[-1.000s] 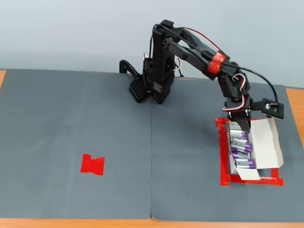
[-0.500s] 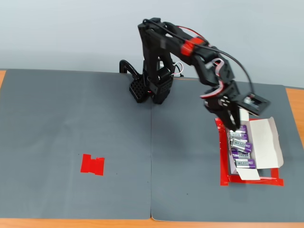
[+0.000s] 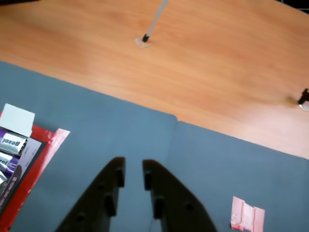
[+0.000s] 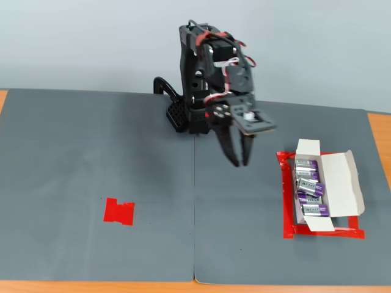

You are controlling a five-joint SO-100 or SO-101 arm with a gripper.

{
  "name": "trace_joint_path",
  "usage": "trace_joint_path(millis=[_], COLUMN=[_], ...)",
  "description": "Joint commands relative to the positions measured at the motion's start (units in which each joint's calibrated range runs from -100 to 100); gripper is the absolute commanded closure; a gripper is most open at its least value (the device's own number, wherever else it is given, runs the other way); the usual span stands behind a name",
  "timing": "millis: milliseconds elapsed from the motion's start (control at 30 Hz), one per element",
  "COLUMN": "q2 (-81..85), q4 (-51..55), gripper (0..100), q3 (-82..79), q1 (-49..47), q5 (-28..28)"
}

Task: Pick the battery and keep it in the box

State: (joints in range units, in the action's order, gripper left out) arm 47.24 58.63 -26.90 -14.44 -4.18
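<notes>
The white box (image 4: 339,180) lies open at the right of the grey mat, on a red tape outline, with several silver-and-purple batteries (image 4: 309,187) in a row inside. My gripper (image 4: 241,163) hangs above the mat's middle, left of the box and clear of it. Its fingers point down, slightly apart, with nothing between them. In the wrist view the gripper (image 3: 133,166) shows the same narrow empty gap, and the box (image 3: 17,119) with a battery (image 3: 12,142) sits at the left edge.
A flat red tape patch (image 4: 119,211) lies on the mat's left half, and shows pale in the wrist view as a tape patch (image 3: 247,212) at lower right. The arm's base (image 4: 194,113) stands at the mat's back centre. Wooden table (image 3: 217,63) borders the mat.
The arm has swung away from the box, left and back toward its base. The gripper, which was over the batteries in the box, now hangs empty over bare mat.
</notes>
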Motion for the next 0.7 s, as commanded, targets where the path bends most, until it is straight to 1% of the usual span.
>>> trace_joint_path(millis=[0, 267, 400, 667], q2=[6.13, 24.61, 33.52, 45.05], q4=[-0.21, -0.38, -4.03, -5.07], gripper=[96, 96, 96, 96], q3=[-4.45, -25.07, -35.11, -48.23], q1=[2.62, 4.48, 7.24, 11.57], q5=[0.19, 0.29, 0.24, 0.14])
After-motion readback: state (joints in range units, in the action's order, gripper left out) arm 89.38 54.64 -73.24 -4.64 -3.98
